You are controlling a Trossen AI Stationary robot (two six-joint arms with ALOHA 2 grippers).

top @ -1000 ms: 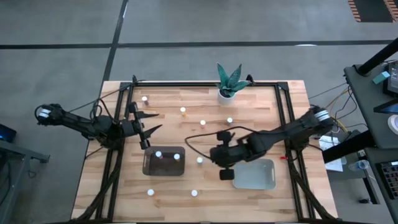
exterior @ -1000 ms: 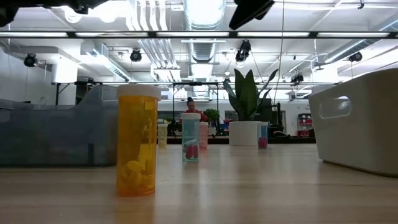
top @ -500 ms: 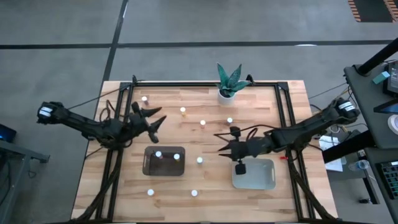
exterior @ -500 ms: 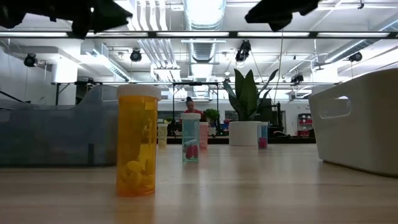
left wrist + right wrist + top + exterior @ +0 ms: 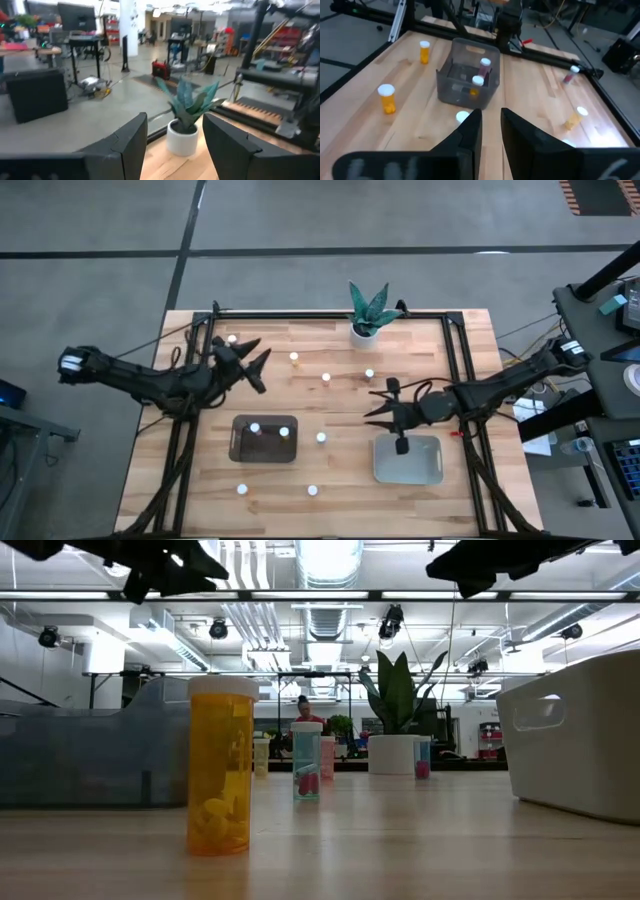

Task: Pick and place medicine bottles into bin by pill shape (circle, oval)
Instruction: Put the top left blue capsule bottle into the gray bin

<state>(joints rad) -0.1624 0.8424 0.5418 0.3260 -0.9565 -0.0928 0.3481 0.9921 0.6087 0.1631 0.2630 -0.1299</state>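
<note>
Both arms are swinging away from the desk centre compared with half a second ago: the left gripper (image 5: 250,360) is now hanging over the far left part of the desk, its fingers (image 5: 131,142) spread apart with nothing between them, and the right gripper (image 5: 380,402) is hovering just beyond the far edge of the pale grey-green bin (image 5: 408,459), its fingers (image 5: 470,131) standing slightly apart and empty.

Under them, the desk (image 5: 330,480) is showing as a light wooden plank top inside a black frame, sitting on a grey concrete floor. Across the low view a bright workshop is stretching away, with ceiling ducts and lamps and a person far back.

Two white-capped medicine bottles (image 5: 255,428) are sitting in the dark translucent bin (image 5: 264,439). Others are standing loose: several along the far half of the desk, one (image 5: 320,438) between the two bins, two near the front edge. Seen level, the nearest bottle (image 5: 220,765) is amber with pills at its bottom. A potted plant (image 5: 366,310) is standing at the far edge.

Bare wood is lying open between and in front of the bins.
</note>
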